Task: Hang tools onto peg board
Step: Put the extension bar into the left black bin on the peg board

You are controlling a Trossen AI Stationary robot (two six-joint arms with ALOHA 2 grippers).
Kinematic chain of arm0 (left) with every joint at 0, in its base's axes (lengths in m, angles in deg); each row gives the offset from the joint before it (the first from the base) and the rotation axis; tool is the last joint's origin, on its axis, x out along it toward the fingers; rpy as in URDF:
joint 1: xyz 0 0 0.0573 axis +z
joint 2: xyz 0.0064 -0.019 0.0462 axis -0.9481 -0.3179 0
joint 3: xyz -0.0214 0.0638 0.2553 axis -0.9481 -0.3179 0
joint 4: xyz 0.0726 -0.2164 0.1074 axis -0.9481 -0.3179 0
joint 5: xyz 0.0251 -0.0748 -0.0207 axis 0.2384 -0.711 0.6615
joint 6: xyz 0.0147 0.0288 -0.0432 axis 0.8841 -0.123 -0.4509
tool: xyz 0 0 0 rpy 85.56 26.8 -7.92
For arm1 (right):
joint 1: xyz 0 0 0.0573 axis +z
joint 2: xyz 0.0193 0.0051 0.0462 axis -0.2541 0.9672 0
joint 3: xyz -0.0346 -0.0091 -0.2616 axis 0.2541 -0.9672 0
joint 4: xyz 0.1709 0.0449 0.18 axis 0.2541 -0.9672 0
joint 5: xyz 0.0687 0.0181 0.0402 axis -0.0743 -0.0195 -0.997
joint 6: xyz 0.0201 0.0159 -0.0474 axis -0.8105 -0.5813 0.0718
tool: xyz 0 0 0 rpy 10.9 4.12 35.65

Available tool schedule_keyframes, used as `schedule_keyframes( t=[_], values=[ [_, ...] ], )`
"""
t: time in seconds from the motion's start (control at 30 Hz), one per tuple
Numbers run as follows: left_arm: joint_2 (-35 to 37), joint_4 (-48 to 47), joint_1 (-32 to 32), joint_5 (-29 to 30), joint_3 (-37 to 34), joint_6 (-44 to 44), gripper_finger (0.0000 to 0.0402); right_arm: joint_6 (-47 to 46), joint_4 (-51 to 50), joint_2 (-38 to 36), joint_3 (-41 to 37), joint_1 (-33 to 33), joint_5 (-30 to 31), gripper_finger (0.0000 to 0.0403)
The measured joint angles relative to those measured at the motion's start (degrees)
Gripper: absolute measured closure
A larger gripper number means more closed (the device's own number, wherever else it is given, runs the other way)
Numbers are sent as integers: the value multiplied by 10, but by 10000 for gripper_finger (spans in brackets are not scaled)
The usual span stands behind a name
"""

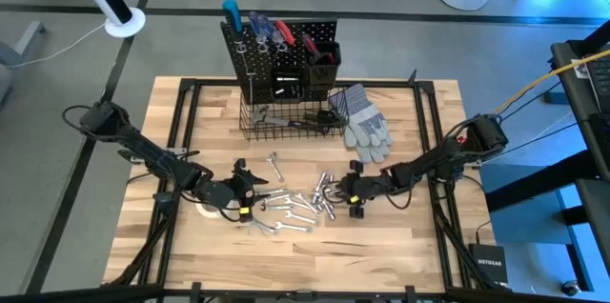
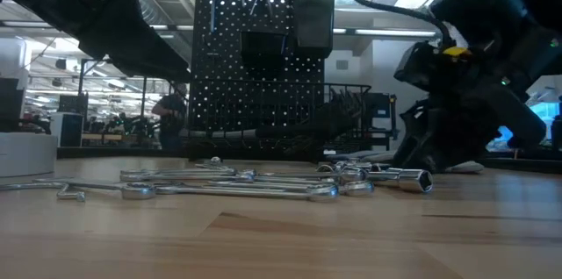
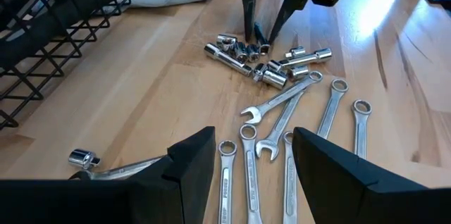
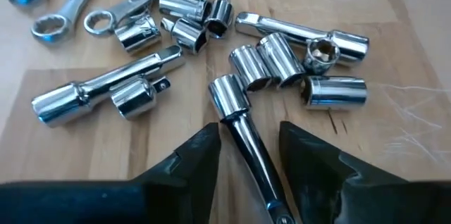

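Observation:
Silver wrenches [image 1: 286, 210] and chrome sockets [image 4: 275, 62] lie loose on the wooden table [image 1: 381, 246]. My right gripper [image 4: 248, 131] is open and slants down over the socket pile. Its fingers stand on either side of a chrome bar [image 4: 239, 122] that lies flat with a socket-like head; whether they touch it I cannot tell. My left gripper [image 3: 254, 175] hovers open above the wrenches [image 3: 282, 111], nothing between its fingers. The black peg board [image 1: 281, 50] stands upright at the far edge, with red- and blue-handled tools [image 1: 276, 29] on it.
A black wire basket [image 1: 291, 117] sits at the peg board's base, with black bins [image 1: 322, 60] on the board above it. Grey work gloves [image 1: 362, 117] lie to the basket's right. A white roll [image 1: 206, 211] rests under my left arm. Bare wood lies along the near edge.

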Motion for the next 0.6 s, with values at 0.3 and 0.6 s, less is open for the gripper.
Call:
schedule_keyframes(
  t=[0.3, 0.6],
  values=[
    [0, -1, 0, 0, 0, 0, 219, -13, -15, 0, 0, -28, -49, 355],
    [0, -2, 0, 0, 0, -1, 219, -10, -17, -3, 0, -27, -36, 354]
  ],
)
